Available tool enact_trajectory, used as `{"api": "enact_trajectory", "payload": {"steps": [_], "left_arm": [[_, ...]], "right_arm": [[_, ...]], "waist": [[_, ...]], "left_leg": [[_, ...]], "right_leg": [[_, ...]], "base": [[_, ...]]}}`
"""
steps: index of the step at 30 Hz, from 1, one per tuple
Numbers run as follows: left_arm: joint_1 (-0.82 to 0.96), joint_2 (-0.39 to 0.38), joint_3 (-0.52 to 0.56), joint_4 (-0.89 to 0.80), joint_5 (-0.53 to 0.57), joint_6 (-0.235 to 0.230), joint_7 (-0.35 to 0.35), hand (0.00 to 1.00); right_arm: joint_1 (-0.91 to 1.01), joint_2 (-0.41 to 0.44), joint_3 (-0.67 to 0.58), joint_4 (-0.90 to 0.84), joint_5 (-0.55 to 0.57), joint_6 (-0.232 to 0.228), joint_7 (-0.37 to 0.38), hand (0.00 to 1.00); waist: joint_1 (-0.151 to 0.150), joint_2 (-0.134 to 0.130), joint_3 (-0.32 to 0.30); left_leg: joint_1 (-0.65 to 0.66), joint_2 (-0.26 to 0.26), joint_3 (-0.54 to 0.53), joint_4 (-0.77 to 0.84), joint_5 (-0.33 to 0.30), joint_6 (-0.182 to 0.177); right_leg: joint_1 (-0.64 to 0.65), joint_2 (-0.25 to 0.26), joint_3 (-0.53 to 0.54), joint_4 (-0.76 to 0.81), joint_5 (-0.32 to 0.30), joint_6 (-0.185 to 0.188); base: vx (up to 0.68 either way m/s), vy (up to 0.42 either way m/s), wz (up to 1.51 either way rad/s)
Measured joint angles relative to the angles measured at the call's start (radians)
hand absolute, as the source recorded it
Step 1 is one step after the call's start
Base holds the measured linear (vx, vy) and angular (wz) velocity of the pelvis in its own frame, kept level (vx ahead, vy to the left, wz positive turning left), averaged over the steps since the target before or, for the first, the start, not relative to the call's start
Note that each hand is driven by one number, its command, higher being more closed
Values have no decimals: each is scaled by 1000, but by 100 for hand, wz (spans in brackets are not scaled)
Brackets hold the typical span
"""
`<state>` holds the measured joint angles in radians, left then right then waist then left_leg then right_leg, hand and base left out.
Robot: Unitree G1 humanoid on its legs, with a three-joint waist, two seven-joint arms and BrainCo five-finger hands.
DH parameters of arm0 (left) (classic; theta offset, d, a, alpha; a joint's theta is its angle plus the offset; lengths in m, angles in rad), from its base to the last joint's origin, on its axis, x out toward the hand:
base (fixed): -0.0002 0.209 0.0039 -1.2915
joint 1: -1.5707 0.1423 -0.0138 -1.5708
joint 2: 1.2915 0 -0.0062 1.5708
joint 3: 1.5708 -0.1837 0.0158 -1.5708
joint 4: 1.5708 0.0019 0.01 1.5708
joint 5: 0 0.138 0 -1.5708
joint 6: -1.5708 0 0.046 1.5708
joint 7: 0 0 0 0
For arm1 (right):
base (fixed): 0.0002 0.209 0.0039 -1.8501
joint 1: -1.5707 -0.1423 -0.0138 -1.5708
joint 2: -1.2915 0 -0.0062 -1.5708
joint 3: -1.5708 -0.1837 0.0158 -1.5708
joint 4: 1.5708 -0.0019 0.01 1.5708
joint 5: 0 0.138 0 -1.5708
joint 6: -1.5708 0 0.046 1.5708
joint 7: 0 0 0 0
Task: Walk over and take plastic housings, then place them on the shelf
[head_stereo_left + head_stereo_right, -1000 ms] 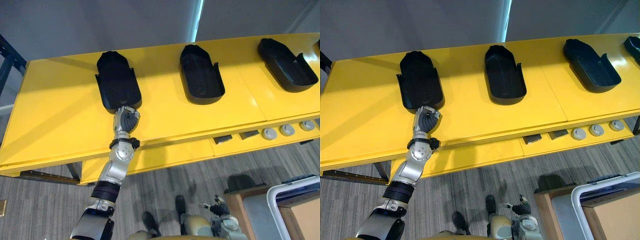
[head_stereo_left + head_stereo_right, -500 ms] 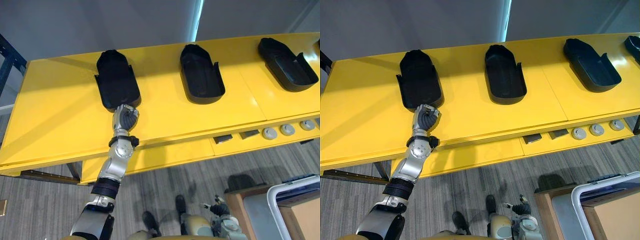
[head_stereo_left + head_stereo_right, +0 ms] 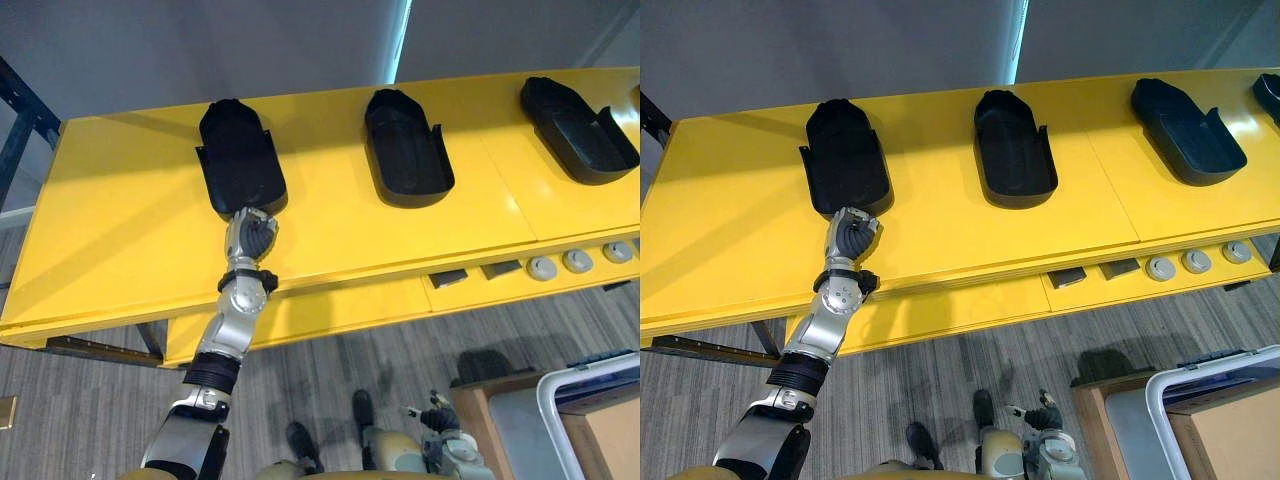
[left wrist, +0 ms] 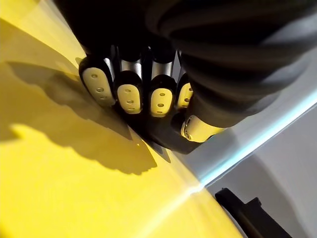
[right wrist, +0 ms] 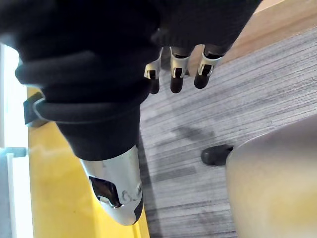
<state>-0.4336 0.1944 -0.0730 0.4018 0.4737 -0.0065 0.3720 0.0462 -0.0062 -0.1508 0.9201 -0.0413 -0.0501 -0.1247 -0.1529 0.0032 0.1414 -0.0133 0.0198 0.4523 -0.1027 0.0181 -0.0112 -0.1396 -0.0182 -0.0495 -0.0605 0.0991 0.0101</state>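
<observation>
**Item: floor, nearest.** Grey striped carpet [image 3: 330, 380]. A white-rimmed bin [image 3: 560, 385] with a tan box inside stands at the lower right.

**Item: right hand** [image 5: 177, 74]. It hangs low beside the robot over the carpet, fingers loose and nearly straight, holding nothing. Idle.

**Item: lower ledge** [image 3: 330, 310] along the table front. It carries three round grey knobs [image 3: 579, 261] and two small dark blocks [image 3: 447, 278] toward the right.

**Item: left hand** [image 3: 250, 232]. It is stretched forward over the yellow table [image 3: 120, 230] and sits at the near end of the leftmost housing. In the wrist view the fingers [image 4: 126, 98] are curled in a row over a dark edge with the thumb under it, so the hand appears clenched on the housing's near lip.

**Item: plastic housings, black, in a row along the far half of the table.**
- The leftmost housing [image 3: 240, 158] lies flat on the table, hollow side up, not yet lifted.
- The middle housing [image 3: 405, 150] and the right-hand housing [image 3: 578, 130] lie hollow side up, well apart from each other.
- A corner of a fourth housing [image 3: 1268, 95] shows at the far right.

**Handling, judged.** These look like thin moulded shells: light, rigid and smooth, and probably slippery. A pinch at one end would let the long body swing or slide out. A firmer hold would wrap a side wall nearer the middle, or support the shell from underneath.

**Item: farthest.** A grey wall [image 3: 200, 50] stands behind the table. A dark metal frame [image 3: 20, 105] stands at the far left, possibly the shelf.
</observation>
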Motion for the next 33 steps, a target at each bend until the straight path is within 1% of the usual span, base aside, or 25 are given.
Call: {"api": "enact_trajectory", "payload": {"steps": [6, 9, 15, 17, 19, 21, 23, 25, 27, 28, 29, 30, 31, 33], "left_arm": [[-4, 28, 8, 23, -1, 5, -1, 100], [-4, 33, 13, 23, -11, 9, -2, 100], [-1, 35, 12, 11, -33, 9, -7, 100], [28, 35, 5, -86, -51, 8, -7, 100], [73, 29, -6, -231, -66, -15, -7, 100], [105, 14, -7, -330, -74, -26, -7, 100], [146, 4, -13, -450, -82, -60, -7, 100], [166, 4, -10, -521, -90, -82, -7, 100], [201, 0, 37, -643, -122, -132, 1, 100], [205, -4, 58, -664, -146, -149, 7, 100], [217, -14, 119, -695, -182, -176, 28, 100], [220, -24, 188, -707, -208, -188, 51, 100], [222, -28, 223, -707, -228, -194, 64, 100], [280, -37, 384, -699, -321, -213, 124, 100]], "right_arm": [[0, 0, 0, 3, 0, 0, 3, 0], [0, 0, 1, 4, 0, 0, 17, 0], [0, 0, 2, 5, 0, 1, 20, 0], [0, 0, 3, 5, 0, 0, 20, 0], [0, 0, 3, 6, 0, 0, 20, 0], [0, -1, 0, 7, 0, 0, 20, 0], [0, -1, -2, 8, 1, 0, 20, 0], [0, -1, -12, 14, 1, 0, 21, 0], [1, -4, -26, 26, 1, 0, 23, 0], [1, -3, -33, 31, 1, 0, 23, 0], [0, -4, -40, 36, 1, 0, 23, 0], [2, -7, -44, 42, 1, 0, 23, 0], [2, -8, -46, 46, 1, 1, 23, 0], [2, -12, -50, 47, 1, 8, 22, 0]], "waist": [[2, -4, 1], [2, -6, 1], [3, -6, 1], [3, -8, 1], [3, -10, 1], [4, -11, 1], [5, -11, 1], [8, -11, 1], [32, -11, 1], [33, -11, 1], [40, -10, 0], [55, -11, -1], [58, -11, -1], [60, -9, -5]], "left_leg": [[11, 0, -5, 0, 0, 0], [11, -1, -5, 0, 0, 0], [11, -1, -5, 0, 0, 0], [11, -1, -5, 0, 0, 0], [11, -1, -9, 0, 0, 0], [9, 0, -15, 0, 0, 0], [9, 0, -28, 0, 0, 0], [12, -1, -40, 0, 0, 0], [16, 0, -50, 0, 0, 0], [17, 0, -55, 0, 0, 0], [18, 1, -68, 0, 0, 1], [19, 3, -76, 0, 0, 1], [20, 3, -81, 0, 0, 1], [23, 7, -109, -1, 1, 2]], "right_leg": [[12, -1, -3, -1, 0, 0], [12, -1, -3, -1, 0, 0], [13, -2, -3, -1, 0, 0], [13, -1, -3, -1, 0, 0], [14, -1, -5, -1, 0, 0], [15, -3, -3, -1, 0, 0], [22, -4, -11, -5, 0, 0], [34, -6, -22, -11, 0, 0], [42, -5, -30, -11, 0, 0], [45, -5, -32, -12, -1, 0], [50, -5, -36, -11, -1, 0], [54, -5, -36, -11, -1, 0], [57, -5, -37, -11, -1, 0], [70, -3, -46, -10, -1, 0]], "base": [[0, 0, 0], [0, 0, 0], [0, 0, 0], [0, 0, 0], [3, 0, 2], [17, 1, 7], [16, 4, 15], [1, 2, 19], [-19, 0, 14], [-27, -2, 18], [-34, 1, 23], [-35, 2, 23], [-35, 5, 25], [-22, 6, 30]]}}
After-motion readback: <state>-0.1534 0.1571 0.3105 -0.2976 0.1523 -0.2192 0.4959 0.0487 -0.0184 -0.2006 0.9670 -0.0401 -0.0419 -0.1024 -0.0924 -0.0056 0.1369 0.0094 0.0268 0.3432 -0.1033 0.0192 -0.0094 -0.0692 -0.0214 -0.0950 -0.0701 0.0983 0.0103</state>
